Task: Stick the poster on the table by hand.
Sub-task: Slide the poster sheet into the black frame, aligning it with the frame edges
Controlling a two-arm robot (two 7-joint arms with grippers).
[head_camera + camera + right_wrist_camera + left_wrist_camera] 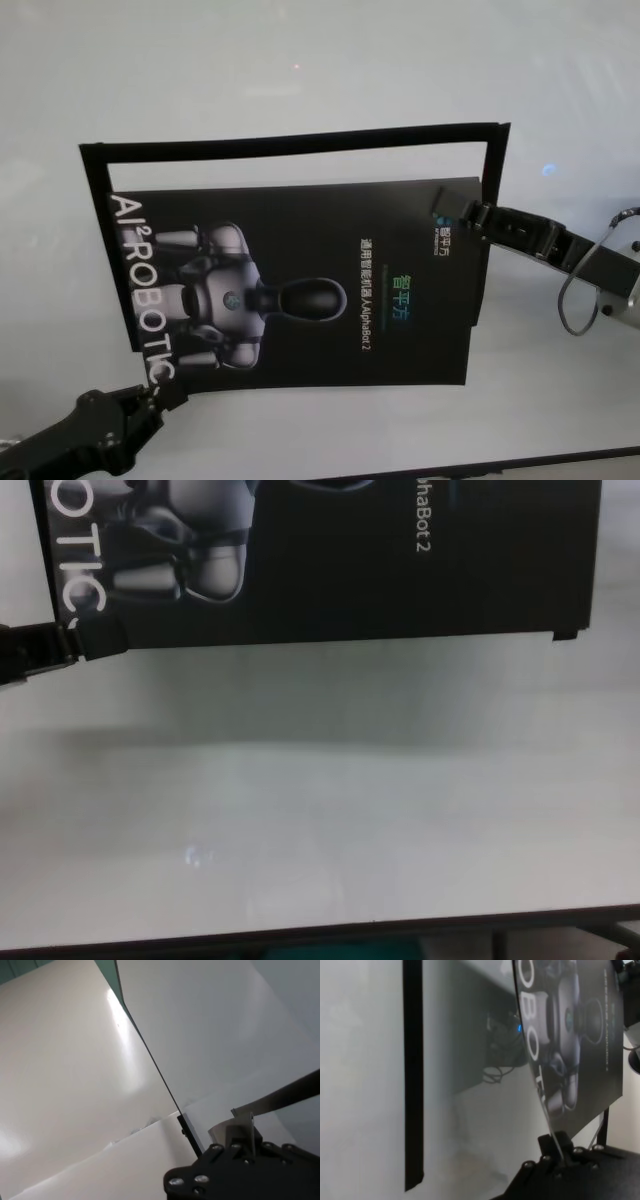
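Observation:
The poster (330,290), a black glossy sheet with white lettering and a grey-white robot picture, hangs stretched between both hands over the white table (300,60). My left gripper (160,392) is shut on its near left corner. In the left wrist view the left gripper (559,1152) clamps the poster's (585,1035) thin edge. My right gripper (455,215) is shut on the far right corner. In the chest view the poster (400,570) casts a shadow on the table (320,810) below it, with the left gripper (70,645) at its corner.
Narrow black strips (290,140) lie on the table as a three-sided frame around the poster's far, left and right sides; one strip (413,1075) shows in the left wrist view. The table's dark near edge (320,935) runs along the front. A cable loop (580,300) hangs by the right arm.

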